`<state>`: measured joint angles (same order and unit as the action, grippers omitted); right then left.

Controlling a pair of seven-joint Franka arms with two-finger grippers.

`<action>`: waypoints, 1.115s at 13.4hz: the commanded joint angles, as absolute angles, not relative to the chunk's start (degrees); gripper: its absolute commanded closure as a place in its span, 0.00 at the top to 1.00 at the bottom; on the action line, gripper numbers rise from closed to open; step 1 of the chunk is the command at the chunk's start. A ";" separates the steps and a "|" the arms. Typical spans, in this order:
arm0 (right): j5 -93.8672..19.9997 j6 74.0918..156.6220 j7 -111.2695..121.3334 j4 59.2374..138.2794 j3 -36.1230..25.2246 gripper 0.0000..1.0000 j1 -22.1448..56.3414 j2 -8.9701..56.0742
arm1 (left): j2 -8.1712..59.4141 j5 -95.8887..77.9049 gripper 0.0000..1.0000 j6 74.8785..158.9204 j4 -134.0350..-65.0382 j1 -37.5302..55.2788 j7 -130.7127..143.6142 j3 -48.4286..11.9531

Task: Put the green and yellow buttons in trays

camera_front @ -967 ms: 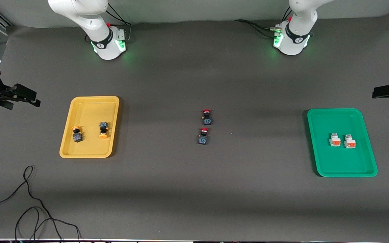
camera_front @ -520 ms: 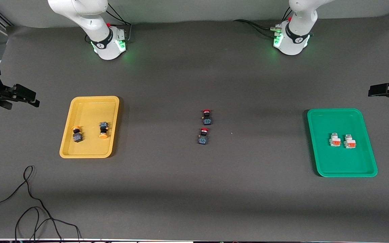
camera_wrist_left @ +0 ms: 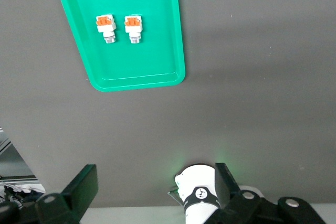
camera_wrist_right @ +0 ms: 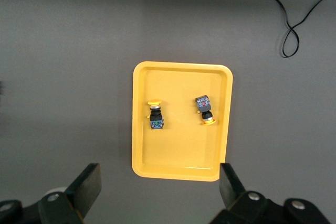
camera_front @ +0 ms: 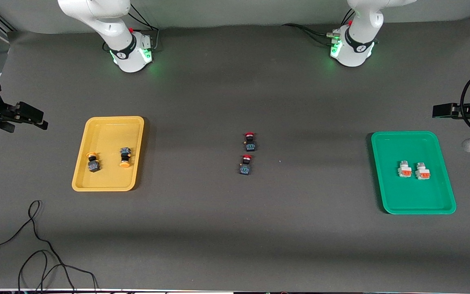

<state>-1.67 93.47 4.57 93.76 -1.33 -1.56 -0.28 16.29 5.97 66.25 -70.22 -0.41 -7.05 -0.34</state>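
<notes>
**Buttons sat sorted in both trays, arms held high**

Yellow-capped buttons, two of them [camera_front: 93,162] [camera_front: 125,157], lay apart inside the yellow tray [camera_front: 108,121], which sat toward the right arm's end of the table. The one at [camera_wrist_right: 156,115] and its partner [camera_wrist_right: 204,110] pointed their caps in opposite directions. Toward the left arm's end, the green tray [camera_front: 406,136] held two white blocks with orange faces [camera_front: 404,169] [camera_front: 422,171], side by side and nearly touching; the left wrist view showed them [camera_wrist_left: 105,27] [camera_wrist_left: 134,26] near the tray's middle.

Between the trays, two red-capped switches [camera_front: 250,141] [camera_front: 246,164] stood on the dark grey table cover [camera_front: 235,228], one nearer the front camera than the other. A loose black cable [camera_front: 35,245] curled on the cover near the front camera.

The right gripper [camera_wrist_right: 157,190] hung above the yellow tray, fingers spread wide and empty. The left gripper [camera_wrist_left: 156,190] hovered over the bare cover beside the green tray, likewise wide and empty.
</notes>
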 commanded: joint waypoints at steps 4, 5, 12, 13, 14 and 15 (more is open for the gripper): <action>-0.97 93.52 4.66 93.25 -1.49 1.00 -1.23 -0.09 | 3.09 4.83 0.99 80.05 -89.19 3.43 -7.29 3.69; -0.97 93.52 4.66 93.25 -1.49 1.00 -1.23 -0.09 | 2.29 4.83 0.99 81.81 -90.60 3.43 -7.21 3.69; -0.97 93.52 4.75 93.34 -1.49 1.00 -1.23 -0.09 | 0.17 1.93 1.00 93.43 -94.66 3.51 -6.16 3.08; -0.97 93.52 4.75 93.34 -1.49 1.00 -1.23 -0.09 | 0.35 1.93 1.00 93.08 -94.48 3.52 -6.15 2.64; -0.97 93.52 4.75 93.34 -1.49 1.00 -1.23 -0.09 | 0.61 1.93 1.00 92.64 -94.22 3.52 -6.07 2.38; -0.97 93.52 4.75 93.34 -1.49 1.00 -1.23 -0.09 | 1.05 1.93 1.00 92.03 -93.70 3.17 -5.89 1.85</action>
<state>-1.67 93.48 4.59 93.76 -1.33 -1.56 -0.16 2.05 2.46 91.98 -92.71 2.69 -6.89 2.04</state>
